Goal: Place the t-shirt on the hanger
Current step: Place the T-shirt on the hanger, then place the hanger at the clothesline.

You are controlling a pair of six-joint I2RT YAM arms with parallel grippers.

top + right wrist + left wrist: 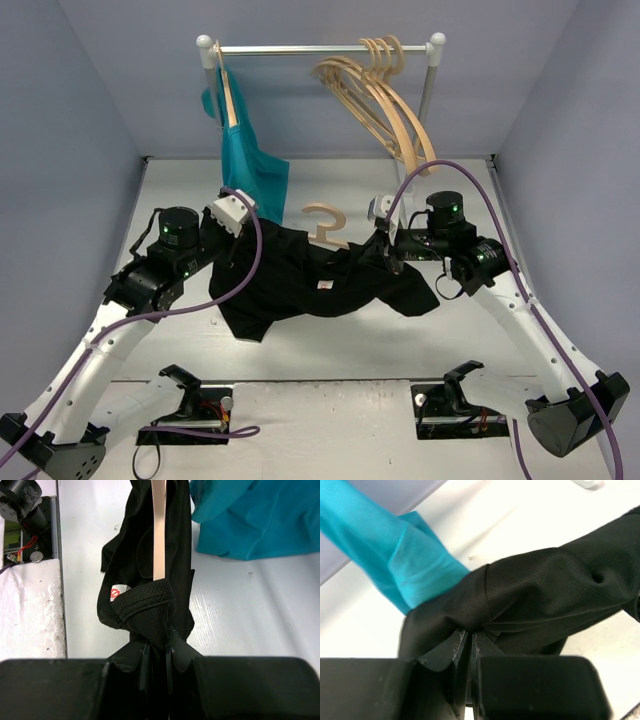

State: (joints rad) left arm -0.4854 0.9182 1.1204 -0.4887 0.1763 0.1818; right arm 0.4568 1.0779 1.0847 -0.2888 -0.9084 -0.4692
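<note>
Grey-blue walls (300, 110) are seen around a white table (330, 350), at the far edge of which a clothes rail (320, 48) is set on two white posts. On the rail's left end a teal garment (250, 165) is hung; on its right end a cluster of spare wooden hangers (385, 95) is bunched (their exact count cannot be told). The teal garment's lower edge is found just behind the left gripper (236, 240), close to the black cloth.

The t-shirt (300, 280) is held stretched between the two arms over the middle of the table, with its white neck label (325, 285) turned up. The hanger (325, 222) is lodged in it: its hook is shown protruding at the far side, and a pale arm is seen running into the cloth in the right wrist view. The left gripper is pressed together on a fold of the t-shirt; the right gripper (386, 250) is likewise pinched on bunched black cloth. Black fixtures (195, 400) are mounted at the near edge.
</note>
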